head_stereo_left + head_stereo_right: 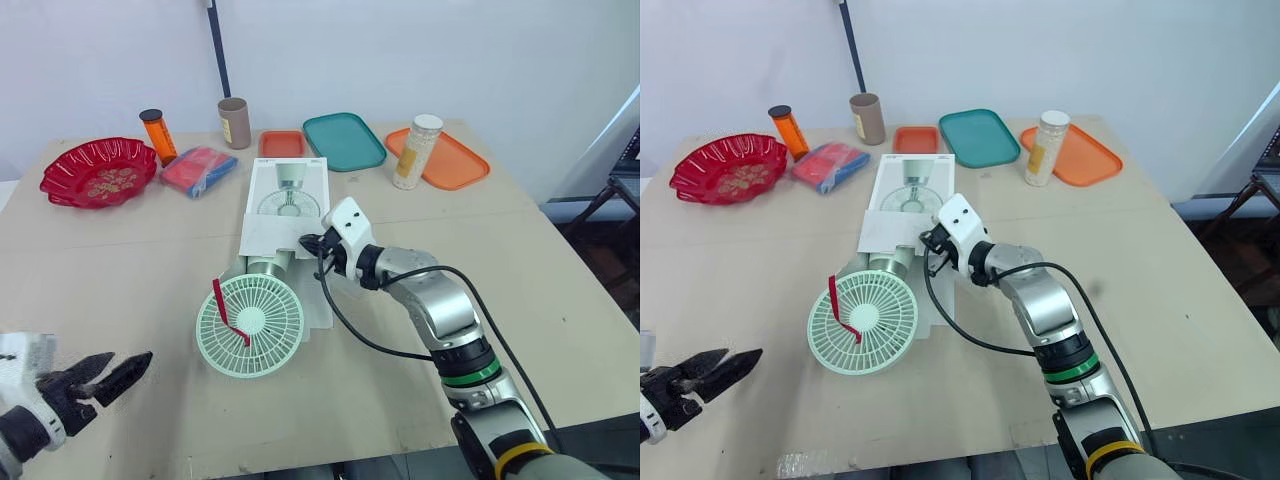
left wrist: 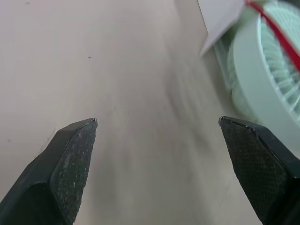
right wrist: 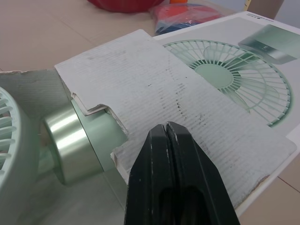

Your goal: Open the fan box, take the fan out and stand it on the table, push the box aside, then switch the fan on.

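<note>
- Bench [image 1: 560, 300]: bare surface lies all round the left claw, enough to stand the fan there.
- Fan box [image 1: 285, 200]: lies flat directly ahead of the right claw, its flap open toward the robot.
- Fan [image 1: 250, 325]: half out, with the grille just short of the right claw and the silver motor housing in plain view between grille and flap. It is not yet standing.
- Right claw [image 1: 308, 243]: pressed together, tips on the torn flap edge, nothing visibly between them.
- Left claw [image 1: 128, 362]: spread, hovering, well apart from the fan.
- Judgement: extraction is in hand. Pin the box with the right claw, draw the fan straight out by its housing, and avoid the thin grille ribs.
</note>
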{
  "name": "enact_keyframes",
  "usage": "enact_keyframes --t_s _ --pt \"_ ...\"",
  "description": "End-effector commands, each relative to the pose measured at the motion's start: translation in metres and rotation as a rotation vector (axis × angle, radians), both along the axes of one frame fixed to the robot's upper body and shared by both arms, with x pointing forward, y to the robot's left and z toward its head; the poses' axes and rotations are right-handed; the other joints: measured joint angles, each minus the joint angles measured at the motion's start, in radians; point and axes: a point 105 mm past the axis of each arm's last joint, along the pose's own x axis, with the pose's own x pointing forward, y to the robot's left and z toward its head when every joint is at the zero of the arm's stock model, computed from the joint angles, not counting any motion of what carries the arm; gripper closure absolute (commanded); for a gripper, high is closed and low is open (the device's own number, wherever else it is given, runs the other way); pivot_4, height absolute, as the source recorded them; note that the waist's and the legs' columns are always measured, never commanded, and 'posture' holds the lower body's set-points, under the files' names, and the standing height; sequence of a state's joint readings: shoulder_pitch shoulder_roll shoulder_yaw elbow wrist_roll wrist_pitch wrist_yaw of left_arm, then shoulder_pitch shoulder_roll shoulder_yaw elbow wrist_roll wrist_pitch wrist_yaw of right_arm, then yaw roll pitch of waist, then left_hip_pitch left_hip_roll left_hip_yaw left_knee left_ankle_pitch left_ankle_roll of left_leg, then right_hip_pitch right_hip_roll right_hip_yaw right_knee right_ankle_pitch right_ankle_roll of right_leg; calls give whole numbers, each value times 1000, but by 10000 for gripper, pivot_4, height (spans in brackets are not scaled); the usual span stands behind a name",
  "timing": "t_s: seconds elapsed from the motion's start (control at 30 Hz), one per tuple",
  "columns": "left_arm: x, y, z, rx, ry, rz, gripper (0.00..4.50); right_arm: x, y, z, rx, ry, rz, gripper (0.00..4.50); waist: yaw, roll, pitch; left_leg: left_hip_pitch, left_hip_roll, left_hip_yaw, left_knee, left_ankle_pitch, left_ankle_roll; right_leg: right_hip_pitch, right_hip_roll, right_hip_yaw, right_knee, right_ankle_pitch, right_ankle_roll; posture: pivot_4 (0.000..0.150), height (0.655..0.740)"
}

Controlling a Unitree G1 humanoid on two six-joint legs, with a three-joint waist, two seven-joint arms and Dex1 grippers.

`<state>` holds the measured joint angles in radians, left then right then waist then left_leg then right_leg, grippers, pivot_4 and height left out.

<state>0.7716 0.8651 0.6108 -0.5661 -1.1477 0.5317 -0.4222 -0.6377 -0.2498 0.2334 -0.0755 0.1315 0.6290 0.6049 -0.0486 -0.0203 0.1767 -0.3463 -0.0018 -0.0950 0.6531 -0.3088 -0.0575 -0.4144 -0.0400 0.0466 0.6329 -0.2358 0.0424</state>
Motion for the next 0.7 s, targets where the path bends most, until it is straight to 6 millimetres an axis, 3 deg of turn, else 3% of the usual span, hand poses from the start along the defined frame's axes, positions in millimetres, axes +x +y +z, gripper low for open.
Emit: enact_keyframes --t_s 0.03,0.2,0.3,0.57,0.7 --pt "4 -1 0 86 -49 -88 765 -4 1 11 29 -12 33 45000 0 0 0 -1 0 0 0 0 0 -1 0 0 0 1 -1 1500 7400" --pt "12 -3 -7 116 -65 -139 765 -17 0 36 77 -54 114 45000 0 1 1 -10 1 0 0 1 -1 -10 0 0 1 5 4 1500 7400" --pt "17 -5 -9 130 -72 -159 0 -27 -3 46 79 -58 168 37381 1 1 2 -12 1 0 0 1 -1 -11 0 0 1 6 4 1500 7400" --pt "25 -4 -14 222 -100 -262 0 -57 -38 61 -20 -29 324 781 1 0 4 -13 1 0 1 1 0 -11 0 -1 1 6 4 1500 7400" --pt "29 -8 -13 301 -152 -345 0 -64 -56 64 -55 17 379 781 1 1 4 -13 1 0 1 1 0 -11 0 -1 1 6 4 1500 7400"
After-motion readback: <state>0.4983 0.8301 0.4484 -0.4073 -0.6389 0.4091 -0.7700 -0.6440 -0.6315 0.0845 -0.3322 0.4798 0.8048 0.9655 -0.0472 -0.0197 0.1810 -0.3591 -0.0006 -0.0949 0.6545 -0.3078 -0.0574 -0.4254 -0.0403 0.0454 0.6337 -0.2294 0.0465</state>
